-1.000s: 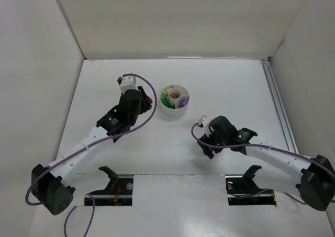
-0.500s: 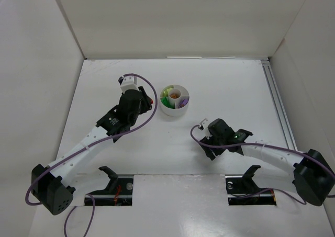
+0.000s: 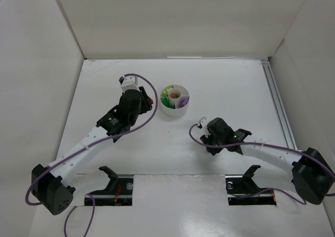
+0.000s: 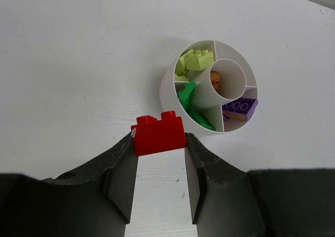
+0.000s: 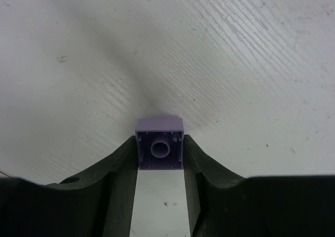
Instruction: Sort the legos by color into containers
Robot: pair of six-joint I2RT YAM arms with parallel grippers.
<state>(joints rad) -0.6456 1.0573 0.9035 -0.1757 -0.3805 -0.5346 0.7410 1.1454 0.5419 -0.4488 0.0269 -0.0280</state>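
Stage: late | dish (image 4: 168, 93): lime, dark green, purple sorted in wedges (image 4: 230, 51), orange in centre well (image 4: 234, 72) | left gripper (image 4: 159, 144): pinching red lego (image 4: 158, 135) just beside dish | right gripper (image 5: 159, 143): pinching light purple lego (image 5: 159, 152) over table (image 5: 235, 64), well apart from dish | remaining, by estimate: 2 drops.

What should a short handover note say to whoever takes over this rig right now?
Left gripper: shut on a red brick, beside the dish.
Right gripper: shut on a light purple brick, away from the dish.
Done: lime green bricks, dark green bricks, a purple brick and an orange brick lie in separate compartments.
Left: red into an empty wedge, light purple beside the purple brick.
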